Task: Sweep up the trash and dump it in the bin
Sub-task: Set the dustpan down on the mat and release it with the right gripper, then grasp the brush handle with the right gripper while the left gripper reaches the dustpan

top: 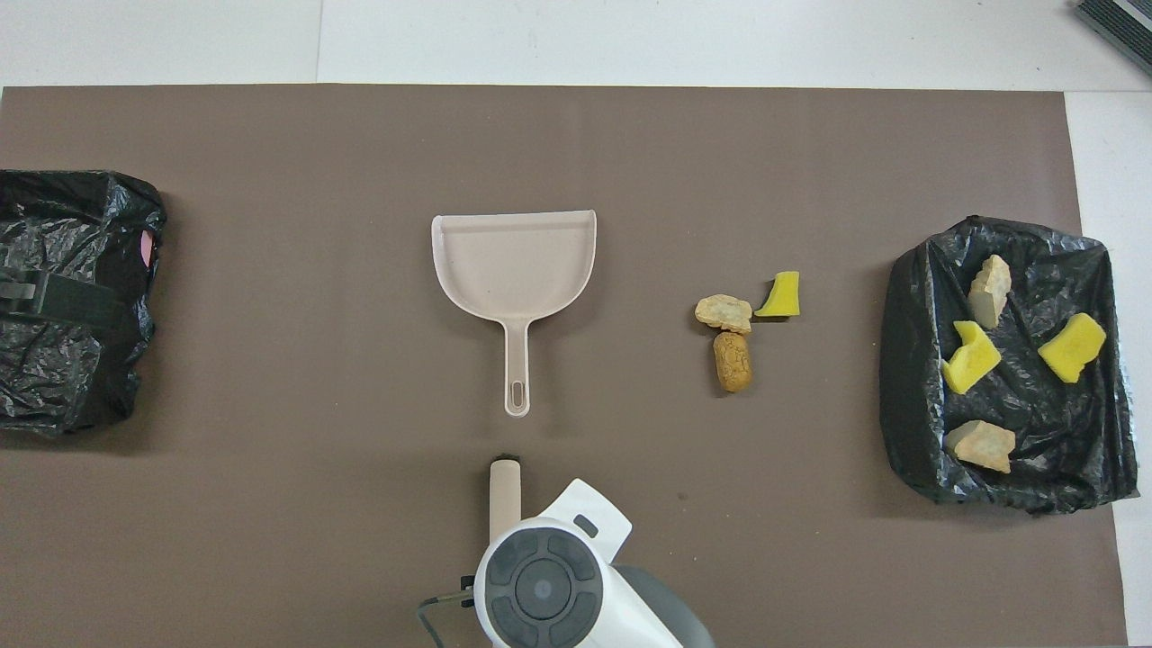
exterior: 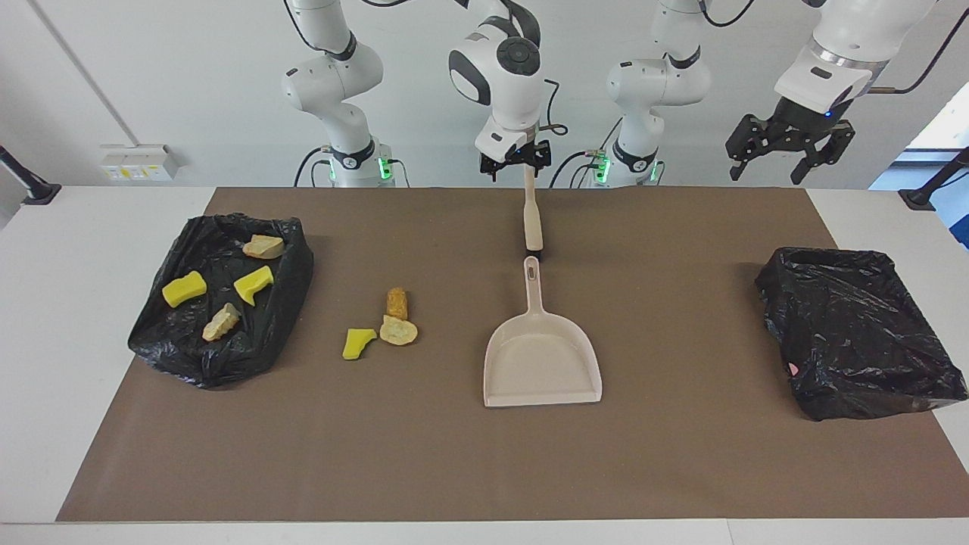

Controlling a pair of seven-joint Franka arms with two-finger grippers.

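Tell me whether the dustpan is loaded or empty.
Empty. The dustpan lies flat on the mat with its tray bare in both views; three scraps sit on the mat beside it.

I see a pale beige dustpan point(exterior: 542, 356) and beige brush handle point(exterior: 532, 218) on my brown mat point(exterior: 484, 454). Yellow, beige and orange-brown trash point(exterior: 386, 322) lies mid-left; glossy black bags point(exterior: 855, 333) sit at both edges.

Open mat point(exterior: 681, 469) around dustpan point(exterior: 542, 363) (brush handle point(exterior: 533, 219) near grip)
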